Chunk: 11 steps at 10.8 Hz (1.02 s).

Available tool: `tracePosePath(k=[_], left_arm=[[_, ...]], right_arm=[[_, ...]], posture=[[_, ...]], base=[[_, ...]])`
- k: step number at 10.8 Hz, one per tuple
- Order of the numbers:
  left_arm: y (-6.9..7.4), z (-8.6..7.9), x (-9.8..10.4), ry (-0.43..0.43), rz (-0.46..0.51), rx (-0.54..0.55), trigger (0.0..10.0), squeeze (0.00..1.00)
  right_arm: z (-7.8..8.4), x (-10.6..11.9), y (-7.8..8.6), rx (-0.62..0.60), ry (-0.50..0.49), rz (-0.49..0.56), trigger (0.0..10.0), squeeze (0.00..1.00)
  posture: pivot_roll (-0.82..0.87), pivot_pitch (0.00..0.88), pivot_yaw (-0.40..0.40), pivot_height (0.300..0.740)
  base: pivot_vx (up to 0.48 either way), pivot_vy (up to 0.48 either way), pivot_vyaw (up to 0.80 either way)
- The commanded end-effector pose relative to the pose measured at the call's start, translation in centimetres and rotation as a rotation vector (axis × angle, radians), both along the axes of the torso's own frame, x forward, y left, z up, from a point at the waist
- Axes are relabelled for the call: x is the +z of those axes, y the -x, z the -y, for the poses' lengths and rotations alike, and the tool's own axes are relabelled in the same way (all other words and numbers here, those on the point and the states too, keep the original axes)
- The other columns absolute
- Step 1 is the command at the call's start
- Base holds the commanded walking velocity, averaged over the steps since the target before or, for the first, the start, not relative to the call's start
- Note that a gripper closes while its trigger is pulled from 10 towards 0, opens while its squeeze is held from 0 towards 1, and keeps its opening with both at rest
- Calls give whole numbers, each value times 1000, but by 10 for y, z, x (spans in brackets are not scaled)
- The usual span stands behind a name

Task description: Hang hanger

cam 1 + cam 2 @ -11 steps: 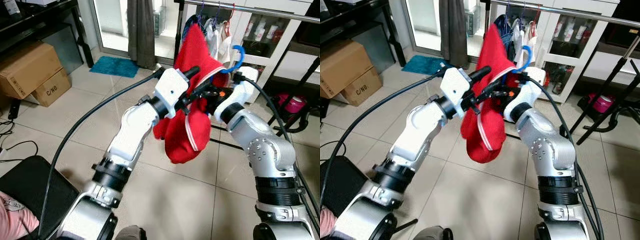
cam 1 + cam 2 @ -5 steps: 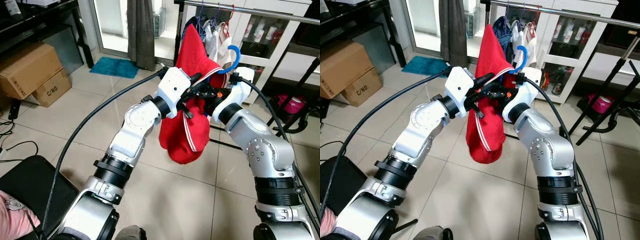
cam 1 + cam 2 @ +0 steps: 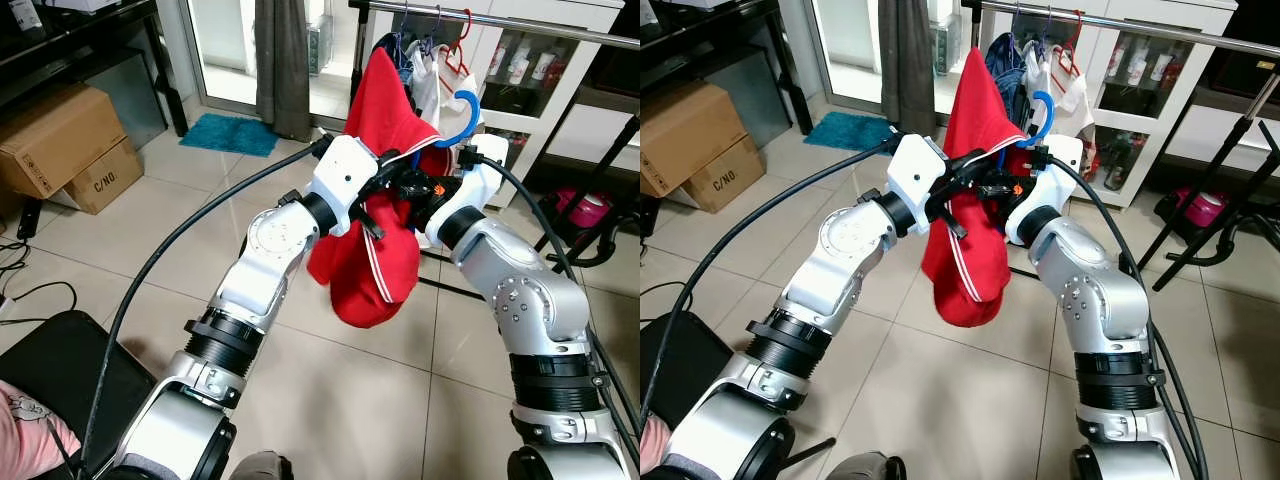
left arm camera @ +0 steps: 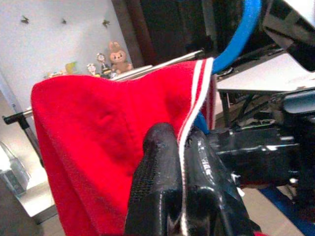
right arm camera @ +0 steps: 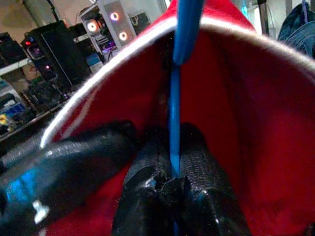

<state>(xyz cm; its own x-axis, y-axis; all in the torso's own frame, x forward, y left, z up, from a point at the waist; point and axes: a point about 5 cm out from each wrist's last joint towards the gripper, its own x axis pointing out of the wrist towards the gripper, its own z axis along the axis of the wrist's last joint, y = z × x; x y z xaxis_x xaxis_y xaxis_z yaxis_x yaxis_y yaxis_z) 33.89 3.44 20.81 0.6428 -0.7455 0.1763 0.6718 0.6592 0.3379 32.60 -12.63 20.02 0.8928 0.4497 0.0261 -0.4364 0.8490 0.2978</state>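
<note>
A red garment with white trim [image 3: 372, 250] hangs on a blue hanger whose hook [image 3: 466, 112] curls up beside it, held in front of me. My left gripper [image 4: 183, 162] is shut on the garment's white-trimmed edge. Just behind it, my right gripper [image 5: 173, 174] is shut on the blue hanger's thin stem [image 5: 174, 128] inside the garment's neck. The silver clothes rail [image 3: 540, 25] runs across the top right, above and beyond the hook, with other clothes on hangers [image 3: 430, 55] on it.
Cardboard boxes [image 3: 65, 140] stand at the left by a dark desk. A blue mat [image 3: 228, 133] lies by the glass door. The rail's black stand legs [image 3: 590, 215] and a pink object [image 3: 580, 205] sit at the right. A black chair [image 3: 45, 385] is near my left side.
Both grippers and the garment have stayed almost in place, shifting slightly down and left from half a second ago. The camera view is nearly unchanged.
</note>
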Motion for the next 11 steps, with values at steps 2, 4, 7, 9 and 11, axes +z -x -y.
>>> tracePosePath(k=[2,4,7,9,11], left_arm=[[-8,-11,15,44,28,55,0,0],[-17,-27,39,104,84,133,0,0],[-23,-41,47,89,107,189,0,0],[-16,-37,31,59,65,168,0,0],[-11,-32,1,7,-14,181,0,0]], right_arm=[[2,16,1,-3,60,91,10000,0],[9,1,4,-39,125,34,10000,0],[33,-15,4,-245,117,-93,10000,0],[48,-23,6,-452,23,-190,10000,0],[52,-23,3,-543,30,-194,10000,0]], posture=[[2,0,5,740],[2,0,5,740],[4,0,8,740],[7,0,6,740],[9,0,3,740]], base=[[0,0,0],[0,0,0],[0,0,0],[0,0,0],[0,0,0]])
